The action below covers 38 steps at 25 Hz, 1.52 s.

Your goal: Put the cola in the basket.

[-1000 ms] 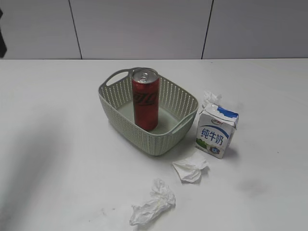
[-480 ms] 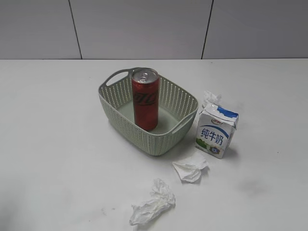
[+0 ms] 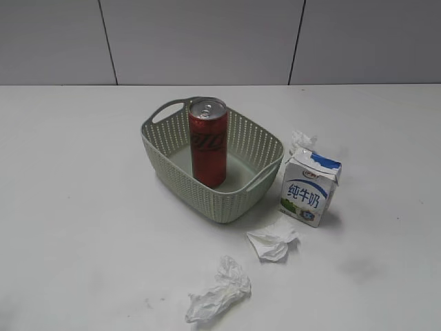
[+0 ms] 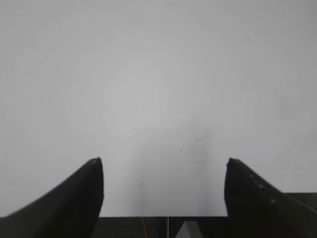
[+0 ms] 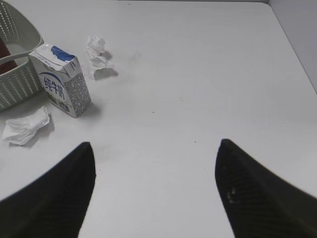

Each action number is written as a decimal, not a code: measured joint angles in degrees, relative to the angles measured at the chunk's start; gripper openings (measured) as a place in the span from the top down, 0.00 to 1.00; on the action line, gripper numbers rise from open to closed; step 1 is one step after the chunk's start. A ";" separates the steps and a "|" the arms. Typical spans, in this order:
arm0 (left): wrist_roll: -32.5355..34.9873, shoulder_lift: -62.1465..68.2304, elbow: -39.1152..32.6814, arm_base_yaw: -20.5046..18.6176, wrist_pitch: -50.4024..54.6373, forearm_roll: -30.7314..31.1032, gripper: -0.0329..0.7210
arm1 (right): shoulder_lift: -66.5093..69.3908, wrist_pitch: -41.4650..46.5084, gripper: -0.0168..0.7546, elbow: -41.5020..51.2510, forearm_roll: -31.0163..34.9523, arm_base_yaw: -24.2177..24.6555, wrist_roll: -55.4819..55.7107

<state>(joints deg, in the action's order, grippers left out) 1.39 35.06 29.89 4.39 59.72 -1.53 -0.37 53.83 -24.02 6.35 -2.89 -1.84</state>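
The cola (image 3: 209,143), a tall slim red can with a silver top, stands upright inside the pale grey-green basket (image 3: 180,185) in the middle of the table. Neither arm shows in the exterior view. My left gripper (image 4: 163,161) is open and empty over bare white table. My right gripper (image 5: 154,144) is open and empty, well to the right of the basket, whose corner (image 5: 20,84) shows at the left edge of the right wrist view with a sliver of red can behind it.
A blue-and-white milk carton (image 3: 309,187) stands just right of the basket; it also shows in the right wrist view (image 5: 62,82). Crumpled tissues (image 3: 301,140) lie in front of the basket (image 3: 272,241), nearer the front edge (image 3: 219,293) and behind the carton.
A dark arm edge at the far left of the exterior view and its shadow on the table have gone from view. The can and basket have not moved.
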 joint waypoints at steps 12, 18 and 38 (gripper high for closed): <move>-0.06 -19.54 -0.23 0.00 0.05 0.16 0.19 | 0.00 0.00 0.24 0.00 0.00 0.00 0.00; -0.21 -29.15 -0.58 0.00 0.19 0.57 0.19 | 0.00 0.00 0.24 0.00 0.00 0.00 0.00; -0.21 -35.36 -0.58 0.00 0.45 1.53 0.19 | 0.00 0.00 0.24 0.00 0.00 0.00 0.00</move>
<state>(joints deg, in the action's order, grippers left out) 1.17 -0.29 29.31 4.39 60.17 0.00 -0.37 53.83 -24.02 6.36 -2.89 -1.84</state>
